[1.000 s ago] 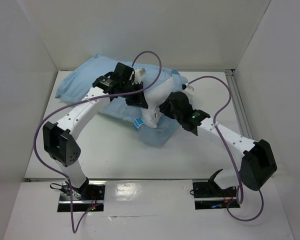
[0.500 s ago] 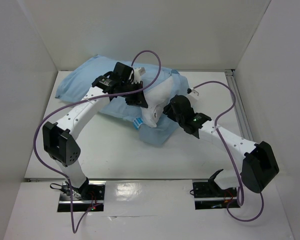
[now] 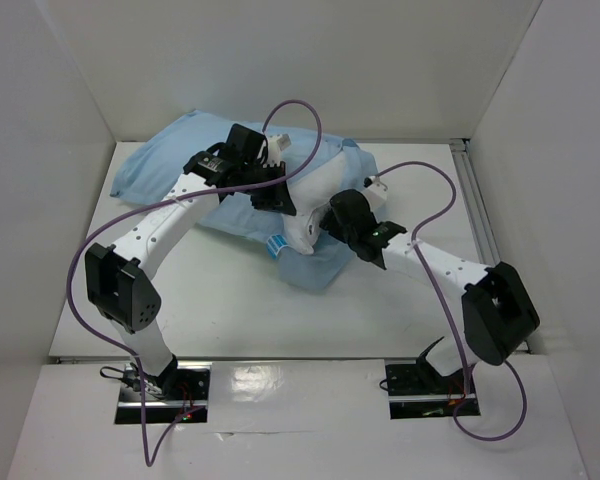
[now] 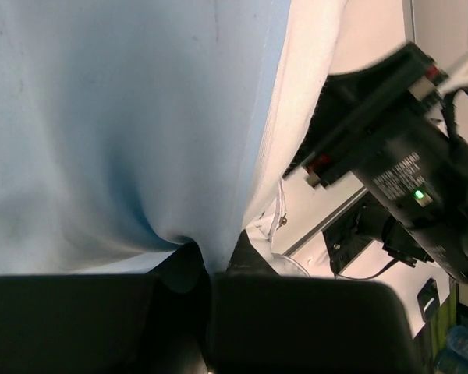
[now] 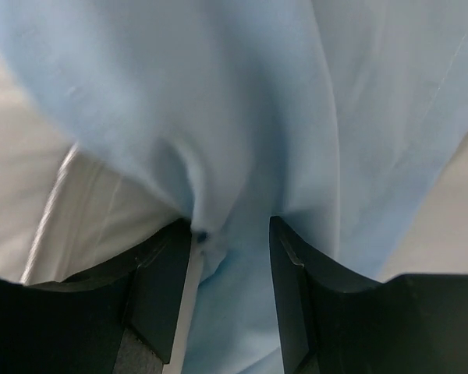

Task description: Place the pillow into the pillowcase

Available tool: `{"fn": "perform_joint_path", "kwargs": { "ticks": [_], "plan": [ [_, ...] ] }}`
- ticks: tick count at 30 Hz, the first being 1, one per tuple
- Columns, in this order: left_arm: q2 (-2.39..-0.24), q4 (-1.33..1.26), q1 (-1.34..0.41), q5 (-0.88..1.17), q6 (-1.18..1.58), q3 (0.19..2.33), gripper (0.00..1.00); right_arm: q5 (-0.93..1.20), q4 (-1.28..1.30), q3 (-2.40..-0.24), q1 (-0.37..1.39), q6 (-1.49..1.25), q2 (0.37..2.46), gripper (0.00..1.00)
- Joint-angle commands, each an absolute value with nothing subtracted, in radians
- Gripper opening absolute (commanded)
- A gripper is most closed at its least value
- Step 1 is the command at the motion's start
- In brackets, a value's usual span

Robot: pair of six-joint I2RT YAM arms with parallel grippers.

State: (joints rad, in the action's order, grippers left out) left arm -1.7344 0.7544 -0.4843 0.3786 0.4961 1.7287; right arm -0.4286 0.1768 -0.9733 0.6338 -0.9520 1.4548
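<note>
The pale blue pillowcase (image 3: 170,160) lies wrinkled across the back of the table. The white pillow (image 3: 315,195) shows at its right part, its blue-and-white label (image 3: 276,245) at the near edge. My left gripper (image 3: 277,198) is shut on a fold of the pillowcase (image 4: 125,140) right beside the pillow (image 4: 304,93). My right gripper (image 3: 330,228) sits at the pillow's near right side. Its fingers (image 5: 165,269) stand apart, and loose pillowcase cloth (image 5: 242,156) drapes into the gap without being squeezed. White pillow (image 5: 70,202) lies to the left of the right gripper (image 5: 230,261).
White walls close the table in at the back (image 3: 300,70) and on both sides. A metal rail (image 3: 477,210) runs along the right edge. Purple cables (image 3: 300,110) loop above both arms. A loose flap of the pillowcase (image 3: 310,270) lies toward the near side.
My right arm has swung left, bringing its gripper closer in against the pillow, and its jaws have widened. The left gripper has kept its hold and place.
</note>
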Motion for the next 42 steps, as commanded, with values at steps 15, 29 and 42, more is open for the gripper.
{"fn": "perform_joint_path", "kwargs": {
  "ticks": [15,29,42],
  "plan": [
    [-1.703,0.553,-0.474,0.399,0.572,1.746,0.0,-0.335,0.075,-1.012,0.565,-0.848,1.445,0.0],
    [-1.897,0.334,-0.503,0.06,0.853,1.723,0.0,0.431,0.365,-1.181,0.601,-0.259,1.2,0.0],
    [-1.987,0.334,-0.522,0.139,0.813,1.727,0.0,0.411,0.413,-1.37,0.601,-0.23,1.178,0.0]
  ]
}}
